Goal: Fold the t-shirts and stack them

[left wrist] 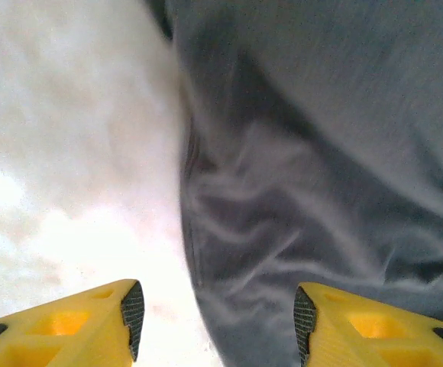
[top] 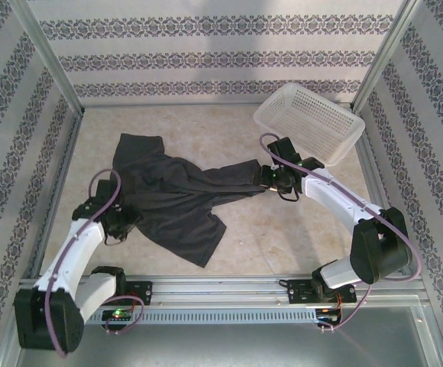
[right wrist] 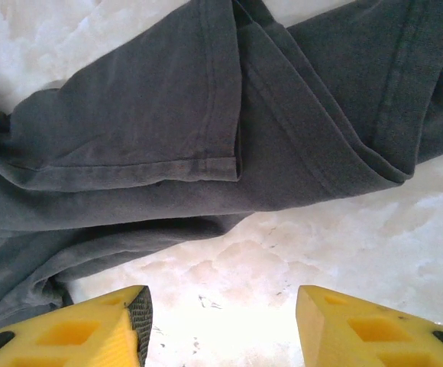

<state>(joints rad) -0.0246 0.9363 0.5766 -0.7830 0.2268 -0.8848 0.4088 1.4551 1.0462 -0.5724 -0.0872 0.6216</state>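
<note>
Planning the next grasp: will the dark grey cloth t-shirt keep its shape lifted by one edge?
Probably not: the dark grey cloth t-shirt lies creased and twisted, so it should droop. Pushed, it would likely bunch, given its folds.

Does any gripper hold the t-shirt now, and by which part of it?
Nothing is held. The left gripper and the right gripper both stand open, no cloth pinched; the t-shirt lies crumpled on the table.
</note>
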